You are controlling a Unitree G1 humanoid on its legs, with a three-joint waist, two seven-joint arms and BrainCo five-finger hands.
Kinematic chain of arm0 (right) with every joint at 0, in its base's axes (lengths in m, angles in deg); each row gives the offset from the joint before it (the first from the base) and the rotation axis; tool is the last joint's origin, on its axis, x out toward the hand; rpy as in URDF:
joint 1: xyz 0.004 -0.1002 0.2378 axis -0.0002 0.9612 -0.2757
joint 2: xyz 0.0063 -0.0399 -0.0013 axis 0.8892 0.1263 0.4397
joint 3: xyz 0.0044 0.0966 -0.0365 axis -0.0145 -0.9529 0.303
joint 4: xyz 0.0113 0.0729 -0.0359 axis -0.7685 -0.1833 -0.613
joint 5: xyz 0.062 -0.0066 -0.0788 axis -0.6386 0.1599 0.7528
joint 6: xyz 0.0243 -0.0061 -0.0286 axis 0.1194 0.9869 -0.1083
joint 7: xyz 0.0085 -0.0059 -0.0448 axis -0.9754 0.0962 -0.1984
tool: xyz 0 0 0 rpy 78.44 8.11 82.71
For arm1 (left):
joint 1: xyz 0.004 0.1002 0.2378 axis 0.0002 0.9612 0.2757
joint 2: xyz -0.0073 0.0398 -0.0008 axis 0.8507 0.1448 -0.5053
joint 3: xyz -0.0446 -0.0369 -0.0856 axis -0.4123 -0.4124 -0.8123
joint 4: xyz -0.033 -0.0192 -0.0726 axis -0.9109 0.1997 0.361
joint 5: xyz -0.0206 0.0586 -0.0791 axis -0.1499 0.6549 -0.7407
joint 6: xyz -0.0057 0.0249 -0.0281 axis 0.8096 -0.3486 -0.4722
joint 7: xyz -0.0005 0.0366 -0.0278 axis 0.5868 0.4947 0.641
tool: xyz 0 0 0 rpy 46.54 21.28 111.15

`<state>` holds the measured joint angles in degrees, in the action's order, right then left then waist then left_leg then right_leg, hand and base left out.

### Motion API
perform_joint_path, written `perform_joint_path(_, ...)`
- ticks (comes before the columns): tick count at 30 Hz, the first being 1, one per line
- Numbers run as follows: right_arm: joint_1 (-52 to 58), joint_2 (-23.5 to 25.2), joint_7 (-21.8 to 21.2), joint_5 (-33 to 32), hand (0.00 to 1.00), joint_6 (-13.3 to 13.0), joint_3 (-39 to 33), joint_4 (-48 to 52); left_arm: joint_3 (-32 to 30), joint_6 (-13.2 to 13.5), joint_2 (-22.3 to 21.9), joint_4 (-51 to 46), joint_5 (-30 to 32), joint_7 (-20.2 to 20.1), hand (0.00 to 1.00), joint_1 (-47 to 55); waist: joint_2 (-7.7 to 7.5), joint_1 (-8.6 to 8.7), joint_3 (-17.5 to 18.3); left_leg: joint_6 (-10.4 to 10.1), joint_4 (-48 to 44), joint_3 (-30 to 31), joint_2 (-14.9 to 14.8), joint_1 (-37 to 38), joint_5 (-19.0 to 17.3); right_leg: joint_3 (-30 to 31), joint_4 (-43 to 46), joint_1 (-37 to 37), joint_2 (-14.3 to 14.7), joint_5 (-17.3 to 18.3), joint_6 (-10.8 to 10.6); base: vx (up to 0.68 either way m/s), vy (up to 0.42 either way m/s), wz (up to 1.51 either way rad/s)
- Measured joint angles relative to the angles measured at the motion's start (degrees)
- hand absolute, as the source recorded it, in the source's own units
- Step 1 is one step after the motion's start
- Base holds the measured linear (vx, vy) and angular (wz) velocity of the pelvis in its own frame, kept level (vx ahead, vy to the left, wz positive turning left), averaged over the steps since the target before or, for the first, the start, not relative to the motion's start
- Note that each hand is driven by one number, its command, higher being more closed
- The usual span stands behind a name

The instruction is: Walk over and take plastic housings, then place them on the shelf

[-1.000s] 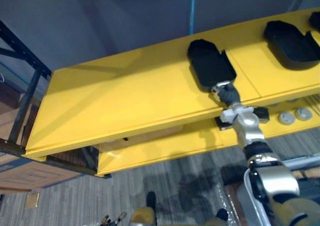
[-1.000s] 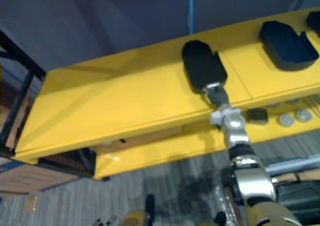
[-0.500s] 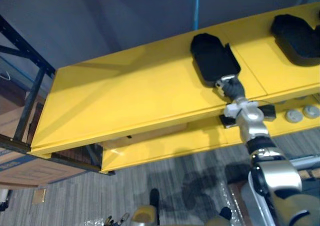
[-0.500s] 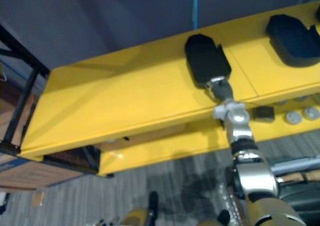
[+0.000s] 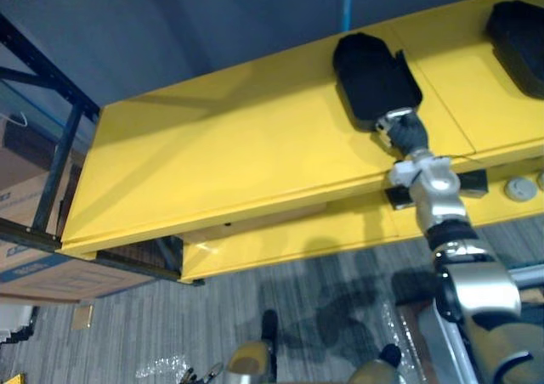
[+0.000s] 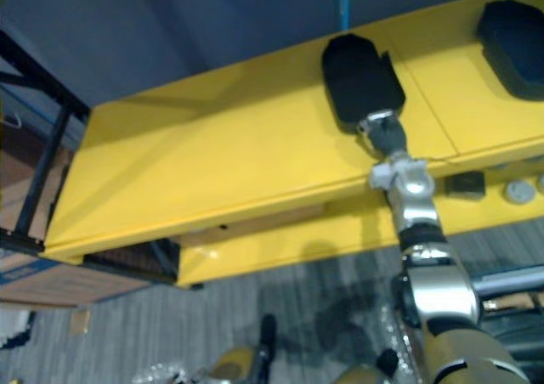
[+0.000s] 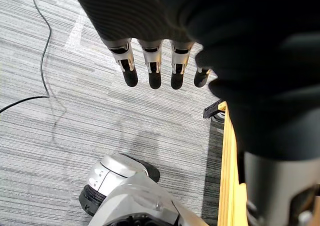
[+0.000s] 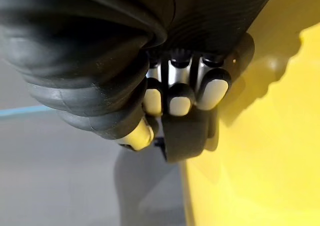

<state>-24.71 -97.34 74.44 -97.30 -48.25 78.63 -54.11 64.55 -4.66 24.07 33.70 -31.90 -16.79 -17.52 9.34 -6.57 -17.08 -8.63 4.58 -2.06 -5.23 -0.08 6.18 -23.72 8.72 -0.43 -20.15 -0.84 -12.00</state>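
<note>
Left hand hangs low over the grey carpet, fingers straight, nothing in it. Lower board of the yellow shelf carries a black block and a round grey part. Right hand is at the top board's front edge, fingers curled round the near end of a black plastic housing. The housing lies flat on the top board, running front to back. Second black housing sits further right on the same board, well apart.

Left hand: dark ribbed cover, silver fingers with dark tips
</note>
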Motion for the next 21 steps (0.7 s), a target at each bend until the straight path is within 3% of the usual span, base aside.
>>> perform_joint_path(6, -0.6, -0.7, 0.0, 0.9, 1.00, -0.6, 0.0, -0.4, 0.0, 0.7, 0.0, 0.2, 0.0, -0.1, 0.00, 0.0, -0.02, -0.53, -0.6, 0.0, 0.0, 0.0, 0.0, -0.1, 0.0, 0.1, 1.0, 0.5, -0.2, 0.8, 0.2, 0.00, 0.000, 0.00)
perform_joint_path(12, -0.3, -0.7, 0.5, 0.9, 1.00, -1.0, 0.2, 0.7, 0.0, 0.8, 0.0, 0.0, 0.0, -0.5, 0.00, -0.3, -1.02, -0.42, -1.2, 0.0, 0.0, -0.3, -0.2, 0.0, 0.0, 0.2, 0.4, 0.3, 0.0, 0.7, 0.1, 0.00, 0.000, 0.00)
perform_joint_path(17, 11.1, 2.1, 1.2, -0.8, 1.00, -0.5, 0.6, 18.7, -0.8, 0.7, 0.7, -0.7, -0.1, -0.6, 0.00, -1.0, -3.53, -0.13, -1.6, -0.5, 0.1, -1.8, -2.0, 0.3, -0.4, 0.4, -4.4, -1.5, 2.7, -1.9, 0.4, 0.03, -0.027, -0.11)
perform_joint_path(19, 17.0, 4.1, 1.6, -0.7, 1.00, 0.5, 0.7, 26.6, -2.0, 0.6, 1.4, -1.2, -0.3, -0.6, 0.00, -1.0, -5.16, 0.60, -0.8, -0.7, 0.1, -3.2, -2.7, 0.3, -0.6, 0.7, -6.0, -1.7, 3.7, -2.6, 0.7, 0.06, -0.042, -0.23)
perform_joint_path(21, 25.5, 7.2, 4.1, 0.0, 1.00, 3.0, 0.7, 37.8, -2.7, 0.6, 2.6, -1.7, -0.5, -0.5, 0.00, -1.3, -7.73, 1.47, 0.6, -1.2, 0.1, -6.1, -3.8, 1.2, -0.9, 2.5, -8.0, -1.8, 5.2, -3.5, 1.3, 0.05, -0.046, -0.43)
